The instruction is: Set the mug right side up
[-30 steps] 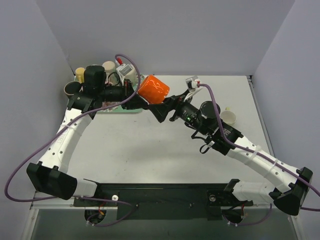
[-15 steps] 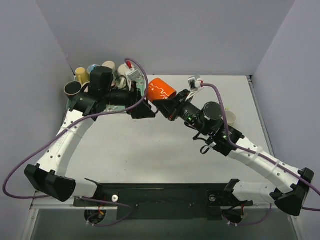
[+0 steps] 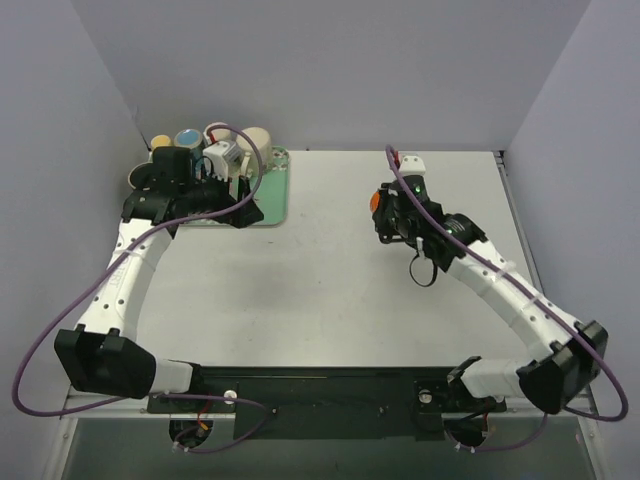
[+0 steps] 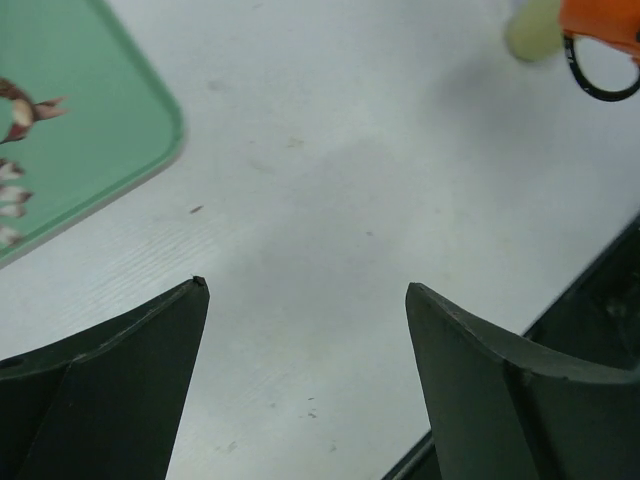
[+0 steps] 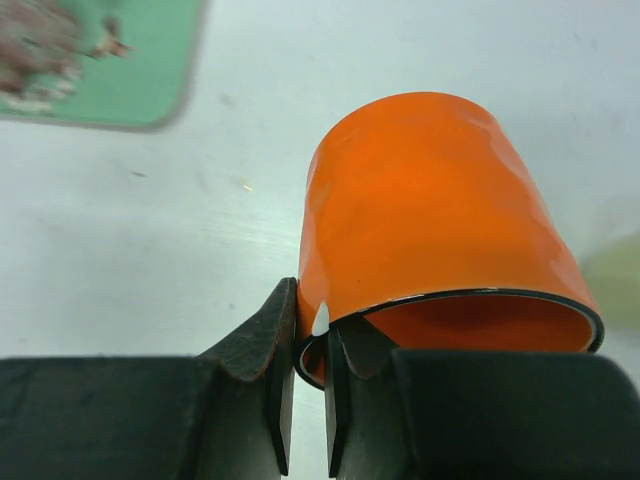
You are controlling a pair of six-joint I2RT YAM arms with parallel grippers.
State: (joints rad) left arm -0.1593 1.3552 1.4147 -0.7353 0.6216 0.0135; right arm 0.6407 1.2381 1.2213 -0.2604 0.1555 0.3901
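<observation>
In the right wrist view, the orange mug hangs with its black-edged mouth toward the camera and its base toward the white table. My right gripper is shut on the mug's rim, one finger inside and one outside. From above, only a sliver of the mug shows beside the right gripper, right of the table's centre. The base is clear of the table. My left gripper is open with only table between its fingers, and it hovers by the green tray. It sees the mug far off.
The green tray lies at the back left, with several cups crowded on it. A pale blurred object sits just right of the mug. Grey walls close in the back and sides. A purple cable trails along the right arm.
The left gripper opened, let go of the mug and drew back left to the tray. The right gripper shut on the mug's rim and carried it right and downward, mouth now up.
</observation>
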